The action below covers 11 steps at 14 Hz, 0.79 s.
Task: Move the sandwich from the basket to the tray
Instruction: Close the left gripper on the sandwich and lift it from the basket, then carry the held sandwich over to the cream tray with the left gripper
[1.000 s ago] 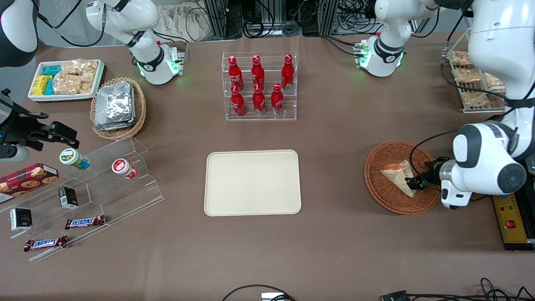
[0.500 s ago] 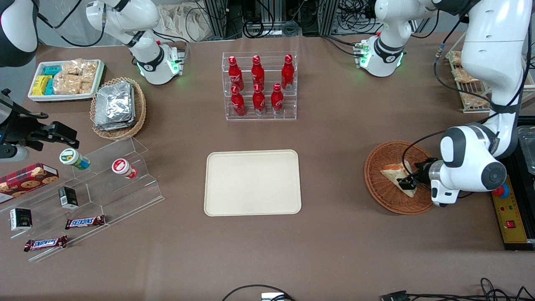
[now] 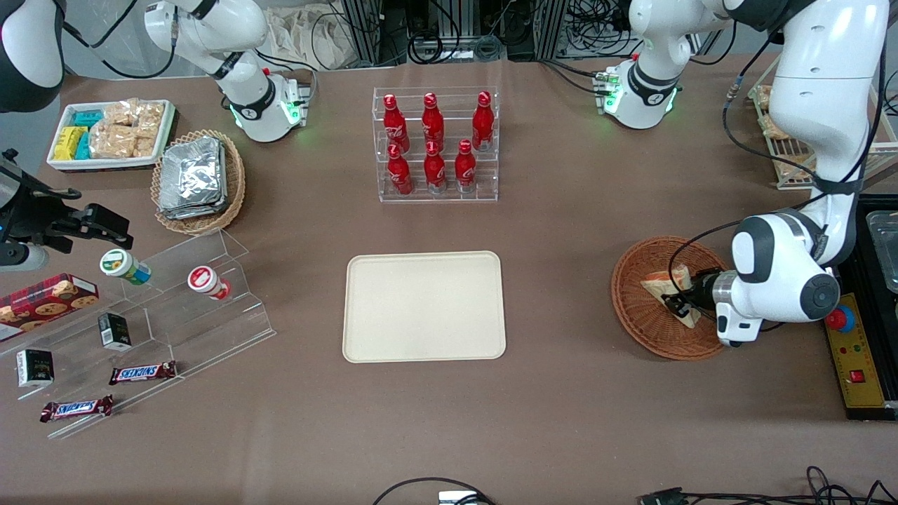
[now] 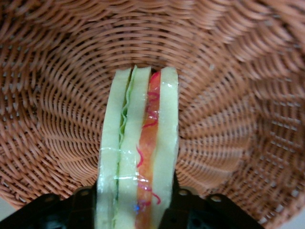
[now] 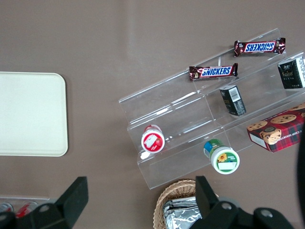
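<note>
The black two-finger gripper (image 3: 675, 304) squeezes the white triangle sandwich (image 4: 138, 152) inside the round reddish-brown wicker basket (image 3: 635, 308). The sandwich stands on edge, its length pointing away from the gripper. It is not lifted yet; the cream flat tray (image 3: 424, 306) sits well apart.

Sandwich (image 4: 138, 152) between claw (image 4: 136, 210) fingers

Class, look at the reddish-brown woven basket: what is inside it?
One sandwich lies in the basket, wrapped in clear film, with the left arm's hand closed on it. Whatever basket weave lies under the sandwich and the hand is covered.
</note>
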Tool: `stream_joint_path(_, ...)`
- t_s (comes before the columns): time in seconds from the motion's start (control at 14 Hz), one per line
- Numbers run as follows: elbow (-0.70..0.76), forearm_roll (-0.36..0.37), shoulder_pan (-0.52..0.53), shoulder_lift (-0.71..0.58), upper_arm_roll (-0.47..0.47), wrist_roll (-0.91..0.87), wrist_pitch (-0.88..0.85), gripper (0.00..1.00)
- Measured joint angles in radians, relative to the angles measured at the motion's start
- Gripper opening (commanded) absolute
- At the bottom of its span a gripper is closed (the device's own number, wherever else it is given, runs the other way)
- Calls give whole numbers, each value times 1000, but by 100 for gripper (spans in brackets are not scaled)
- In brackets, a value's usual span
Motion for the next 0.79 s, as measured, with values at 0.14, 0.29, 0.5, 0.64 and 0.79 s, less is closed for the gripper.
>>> stream_joint_path(0.14, 22, 1, -1, -39, -24, 56, -46, 5)
stream_joint_path(0.29, 79, 2, -4, -93, -40, 170, -154, 4)
stream_joint_path(0.5, 232, 21, -13, -142, -43, 343, -343, 4)
stream_joint_path(0.64, 337, 97, -65, -143, -46, 388, -434, 5)
stream_joint_path(0.79, 395, 137, -168, -130, -49, 372, -464, 6)
